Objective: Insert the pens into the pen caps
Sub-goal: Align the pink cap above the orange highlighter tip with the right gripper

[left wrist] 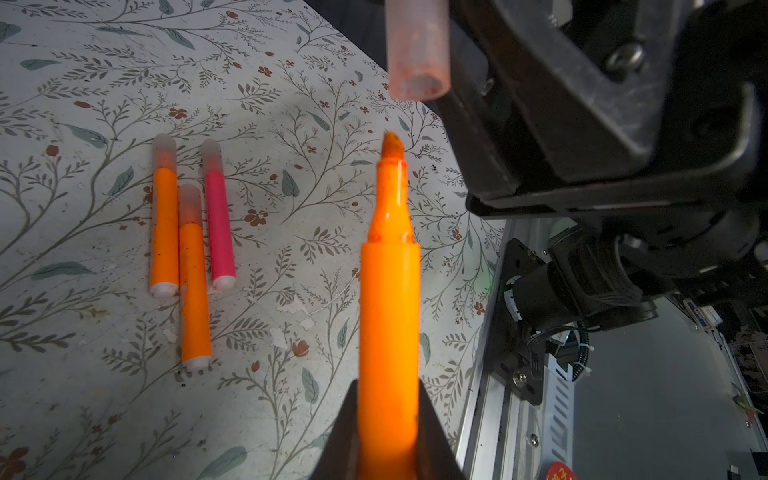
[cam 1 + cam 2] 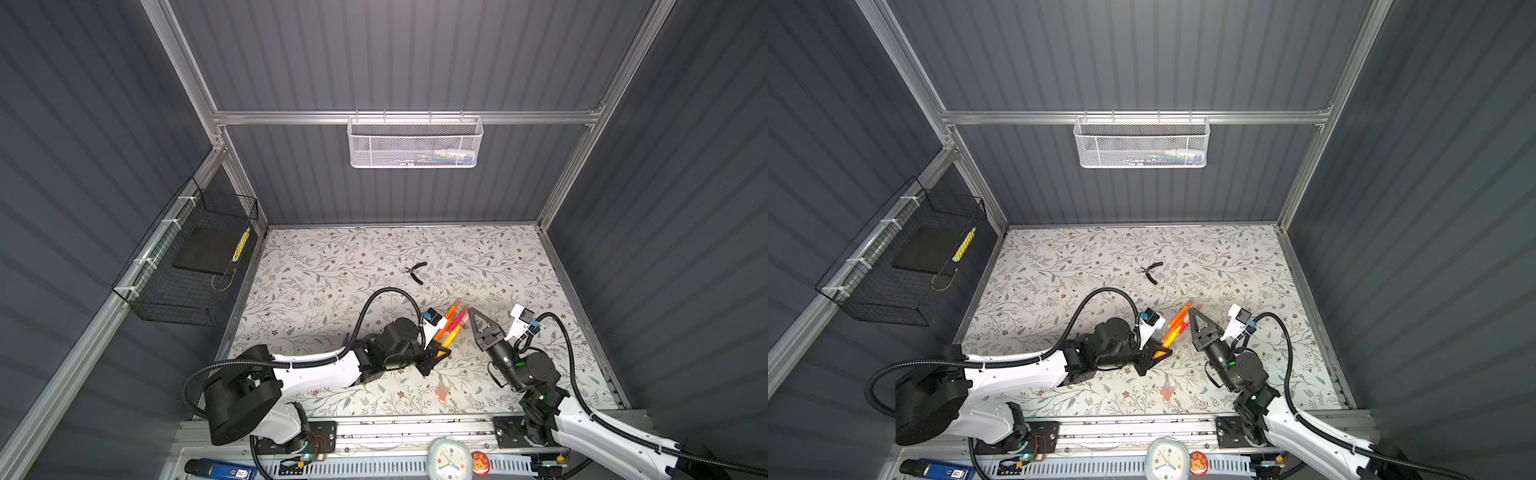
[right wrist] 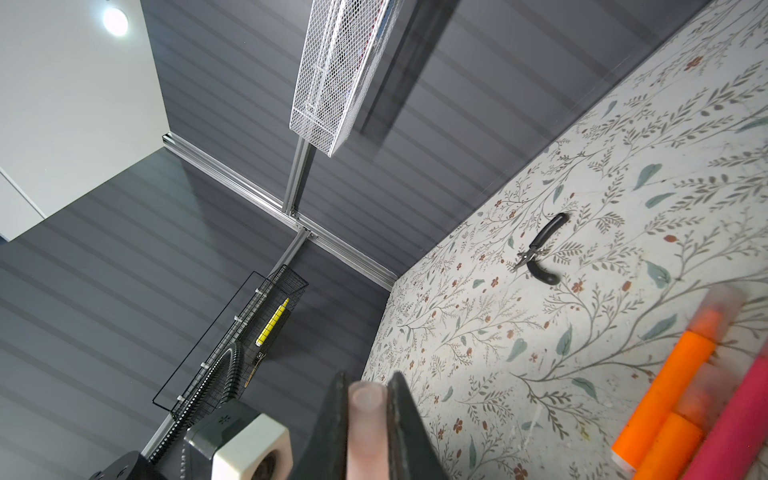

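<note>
Bench [image 2: 332, 270], middle toward front edge: left gripper [image 1: 387, 415] closed on an uncapped orange pen [image 1: 388, 299], right gripper [image 3: 369, 386] closed on a cap [image 1: 417, 50], tip facing mouth and just apart, evidently lined up for joining; three capped pens [image 1: 194, 291] lie set aside beside them.

The table [image 2: 316, 266] is pale, printed with grey-green sprigs and rust-red flowers. The uncapped pen [image 1: 388, 316] is bright orange, the pen cap [image 1: 417, 50] cloudy pink, the capped pens [image 1: 193, 291] two orange and one pink-red. At eleven o'clock from them, the pliers [image 2: 415, 271] have black handles.
</note>
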{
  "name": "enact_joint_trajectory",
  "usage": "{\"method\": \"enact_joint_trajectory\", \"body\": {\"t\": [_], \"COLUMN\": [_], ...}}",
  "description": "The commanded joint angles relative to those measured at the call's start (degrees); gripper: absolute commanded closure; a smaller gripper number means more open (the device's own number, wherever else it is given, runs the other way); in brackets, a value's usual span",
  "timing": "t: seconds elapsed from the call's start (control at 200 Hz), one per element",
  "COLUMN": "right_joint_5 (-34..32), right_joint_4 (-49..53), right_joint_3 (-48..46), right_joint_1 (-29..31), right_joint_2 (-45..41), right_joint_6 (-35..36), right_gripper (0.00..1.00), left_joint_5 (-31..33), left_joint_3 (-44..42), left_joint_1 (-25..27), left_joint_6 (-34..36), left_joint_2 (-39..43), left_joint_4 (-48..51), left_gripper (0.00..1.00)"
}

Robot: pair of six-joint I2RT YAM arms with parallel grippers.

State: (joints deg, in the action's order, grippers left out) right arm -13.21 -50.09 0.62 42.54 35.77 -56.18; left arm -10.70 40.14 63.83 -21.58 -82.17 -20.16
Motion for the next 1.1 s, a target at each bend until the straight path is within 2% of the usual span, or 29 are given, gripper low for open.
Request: {"method": "enact_joint_trajectory", "body": {"t": [0.0,0.425,1.095], "right_joint_5": [0.6,1.8,1.4], "right_joint_4": [0.0,-6.1,-4.0], "right_joint_3": [-1.6,-1.1,-1.7], "right_joint_1": [0.1,0.5,0.5], "right_joint_2": [1.1,7.4,4.0], "right_joint_6": [0.0,-0.2,-0.2], "right_gripper": [1.0,1.0,1.0], "left_joint_5": [-0.2,0.2,1.0], "left_joint_3": [1.3,1.3,1.3], "left_joint_1": [0.5,0.5,0.5], "left_joint_6": [0.4,0.5,0.3], "left_joint_2": [0.6,0.7,0.9], "left_joint_4": [0.5,0.9,1.1], "left_gripper": [1.0,1.0,1.0]}}
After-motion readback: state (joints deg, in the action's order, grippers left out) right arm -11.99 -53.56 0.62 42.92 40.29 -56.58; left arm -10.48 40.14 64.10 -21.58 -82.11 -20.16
